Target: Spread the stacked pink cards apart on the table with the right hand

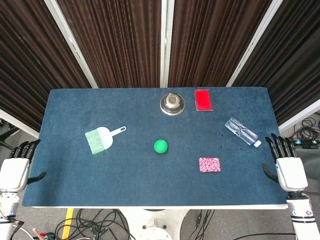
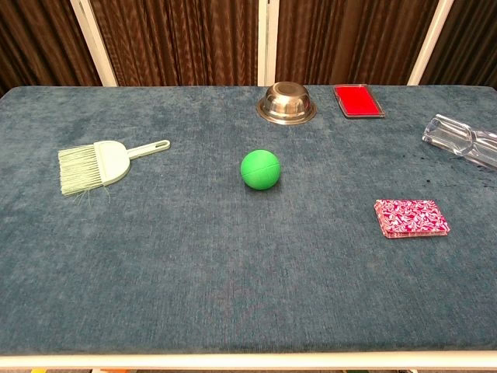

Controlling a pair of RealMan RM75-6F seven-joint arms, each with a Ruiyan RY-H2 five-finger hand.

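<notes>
The pink patterned cards [image 1: 209, 164] lie in one neat stack on the blue table, right of centre toward the front; the chest view shows the stack [image 2: 411, 217] at the right. My right hand [image 1: 287, 165] hovers at the table's right edge, fingers straight and apart, holding nothing, well to the right of the stack. My left hand [image 1: 16, 167] hovers at the left edge, also open and empty. Neither hand shows in the chest view.
A green ball [image 1: 160, 146] sits mid-table. A pale green brush [image 1: 100, 139] lies at the left. An upturned steel bowl [image 1: 173, 104] and a red flat box [image 1: 203, 100] stand at the back. A clear plastic bottle [image 1: 242, 132] lies between the cards and the right edge.
</notes>
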